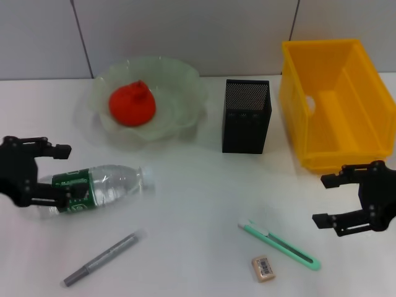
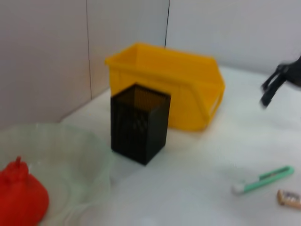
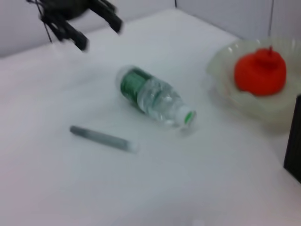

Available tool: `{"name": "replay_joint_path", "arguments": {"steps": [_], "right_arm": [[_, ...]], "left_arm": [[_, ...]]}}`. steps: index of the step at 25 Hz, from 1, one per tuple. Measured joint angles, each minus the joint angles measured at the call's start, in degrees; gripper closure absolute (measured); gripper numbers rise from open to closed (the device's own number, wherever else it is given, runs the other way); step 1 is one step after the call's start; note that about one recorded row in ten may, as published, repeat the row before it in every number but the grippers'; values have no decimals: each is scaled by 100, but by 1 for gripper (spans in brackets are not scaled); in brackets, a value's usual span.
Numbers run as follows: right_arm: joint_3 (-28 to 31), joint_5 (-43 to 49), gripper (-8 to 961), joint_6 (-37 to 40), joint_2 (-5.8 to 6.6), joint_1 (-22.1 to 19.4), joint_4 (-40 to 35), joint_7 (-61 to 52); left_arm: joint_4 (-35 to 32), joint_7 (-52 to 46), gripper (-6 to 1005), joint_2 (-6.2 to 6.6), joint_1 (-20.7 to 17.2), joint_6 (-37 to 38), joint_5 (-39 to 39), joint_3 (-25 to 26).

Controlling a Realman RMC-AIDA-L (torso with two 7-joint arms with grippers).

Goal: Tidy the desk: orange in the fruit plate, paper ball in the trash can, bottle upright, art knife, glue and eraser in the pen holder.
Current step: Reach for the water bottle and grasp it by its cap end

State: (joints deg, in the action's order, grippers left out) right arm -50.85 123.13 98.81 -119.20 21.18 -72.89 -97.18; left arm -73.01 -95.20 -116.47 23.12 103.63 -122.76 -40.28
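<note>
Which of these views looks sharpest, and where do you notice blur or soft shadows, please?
Head view: sharpest; the pen holder casts only a faint shadow, lighting even. Left wrist view: soft throughout, the art knife and the right gripper smeared. Right wrist view: the bottle hazy, the left gripper blurred.

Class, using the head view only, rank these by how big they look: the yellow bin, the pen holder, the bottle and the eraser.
1. Yellow bin, clearly largest.
2. and 3. Pen holder and bottle: they look alike, so I won't separate them; the left gripper covers the bottle's base.
4. Eraser, smallest.
</note>
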Motion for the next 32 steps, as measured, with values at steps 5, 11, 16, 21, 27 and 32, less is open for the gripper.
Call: {"name": "replay_joint_path", "arguments": {"steps": [5, 11, 16, 21, 27, 32], "right_arm": [[348, -623, 116, 10, 6, -221, 561, 1006], [343, -584, 117, -76, 17, -158, 935, 1140], [331, -587, 117, -74, 8, -134, 971, 1143], [337, -591, 117, -41, 6, -86, 980, 1082], [342, -607, 117, -22, 2, -83, 983, 1042], [338, -616, 117, -31, -7, -81, 988, 1034]], "left_arm": [[-228, -283, 143, -175, 693, -9, -1052, -161], [-168, -891, 143, -194, 1259, -465, -1737, -1577], [-129, -1346, 143, -211, 1512, -1114, -2244, -2700], [403, -1559, 143, -236, 1880, -1881, -2726, -3343], [1134, -1650, 144, -263, 2111, -2492, -3040, -3644], [1399, -1799, 144, -262, 2130, -2963, -3105, -4007]]}}
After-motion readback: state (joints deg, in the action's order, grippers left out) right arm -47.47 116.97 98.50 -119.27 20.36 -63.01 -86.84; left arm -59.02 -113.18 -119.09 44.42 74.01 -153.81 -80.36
